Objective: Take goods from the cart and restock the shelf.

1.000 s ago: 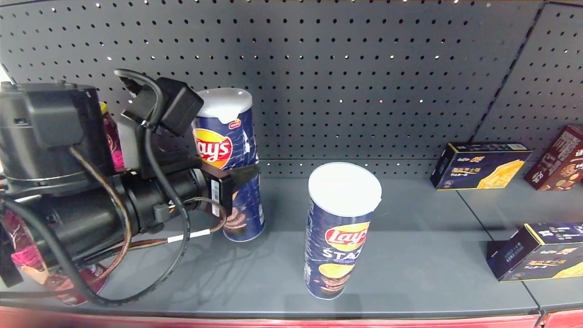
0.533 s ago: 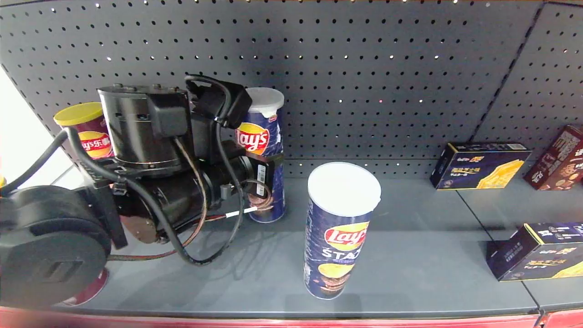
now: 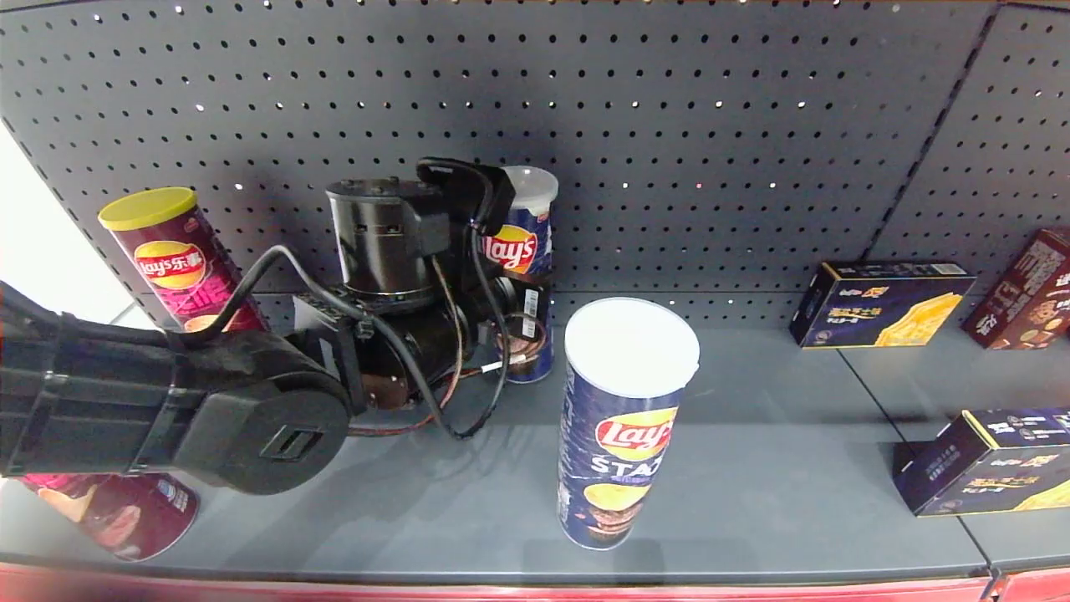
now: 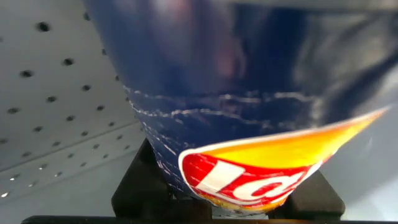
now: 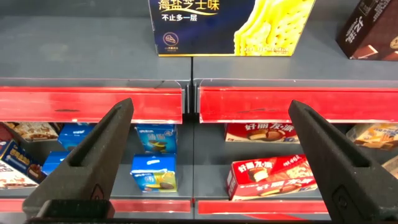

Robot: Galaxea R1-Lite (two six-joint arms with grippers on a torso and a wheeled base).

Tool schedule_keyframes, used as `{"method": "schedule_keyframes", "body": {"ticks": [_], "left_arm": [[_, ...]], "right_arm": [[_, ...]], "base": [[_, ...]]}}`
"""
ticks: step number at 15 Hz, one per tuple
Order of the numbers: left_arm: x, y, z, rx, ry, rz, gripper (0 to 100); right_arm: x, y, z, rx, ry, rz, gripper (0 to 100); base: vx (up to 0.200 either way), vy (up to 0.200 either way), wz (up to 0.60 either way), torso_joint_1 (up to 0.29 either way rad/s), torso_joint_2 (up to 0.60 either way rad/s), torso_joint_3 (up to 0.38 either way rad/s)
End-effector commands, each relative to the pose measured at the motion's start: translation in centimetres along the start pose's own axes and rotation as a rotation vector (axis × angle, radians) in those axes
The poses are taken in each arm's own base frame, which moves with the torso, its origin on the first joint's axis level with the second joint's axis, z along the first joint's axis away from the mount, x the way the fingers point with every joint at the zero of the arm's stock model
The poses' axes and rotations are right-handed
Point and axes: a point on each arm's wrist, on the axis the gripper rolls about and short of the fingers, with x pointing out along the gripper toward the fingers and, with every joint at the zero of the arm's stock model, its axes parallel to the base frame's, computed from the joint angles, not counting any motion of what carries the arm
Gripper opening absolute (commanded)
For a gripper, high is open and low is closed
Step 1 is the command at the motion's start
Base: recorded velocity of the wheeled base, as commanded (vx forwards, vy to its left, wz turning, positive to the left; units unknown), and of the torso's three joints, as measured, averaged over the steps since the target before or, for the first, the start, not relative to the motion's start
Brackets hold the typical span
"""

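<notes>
Head view, left to right.

- Maroon chip can with yellow lid (image 3: 171,255): upright at the back of the shelf (image 3: 777,468), near the pegboard panel (image 3: 669,125).
- Second maroon chip can (image 3: 117,518): near the shelf's front edge, top hidden under the left arm.
- Left claw (image 3: 525,294): closed around the middle of a blue chip can with white lid (image 3: 525,247). The can is upright and close to the pegboard. Cannot tell whether its base touches the shelf. In the left wrist view the can (image 4: 236,124) fills the gap between the dark fingers (image 4: 140,193).
- Second blue chip can (image 3: 623,426): upright nearer the front, right of the held one, apart from it.
- Far right: dark blue cracker box (image 3: 882,305) at the back, brown box (image 3: 1024,293) beside it, another dark blue box (image 3: 978,460) towards the front.

Right wrist view: right claw (image 5: 211,155) spread wide, holding nothing, facing lower shelves with red rails (image 5: 93,102) and biscuit boxes (image 5: 152,174).
</notes>
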Motion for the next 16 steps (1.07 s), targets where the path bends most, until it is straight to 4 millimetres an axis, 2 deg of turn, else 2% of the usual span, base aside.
{"method": "schedule_keyframes", "body": {"ticks": [1,7,16], "left_arm": [[1.8,-0.4,-1.4,0.006,0.023,0.0,0],[4.5,-1.2,-1.6,0.004,0.001,0.025,0],[5.3,-1.5,-1.5,0.001,-0.011,0.021,0]], "right_arm": [[0.0,0.0,0.0,-0.001,0.001,0.0,100],[0.0,0.0,0.0,-0.001,0.002,0.0,100],[0.0,0.0,0.0,-0.001,0.004,0.0,100]], "base": [[0.0,0.0,0.0,0.0,0.0,0.0],[0.0,0.0,0.0,0.0,0.0,0.0],[0.0,0.0,0.0,0.0,0.0,0.0]]}}
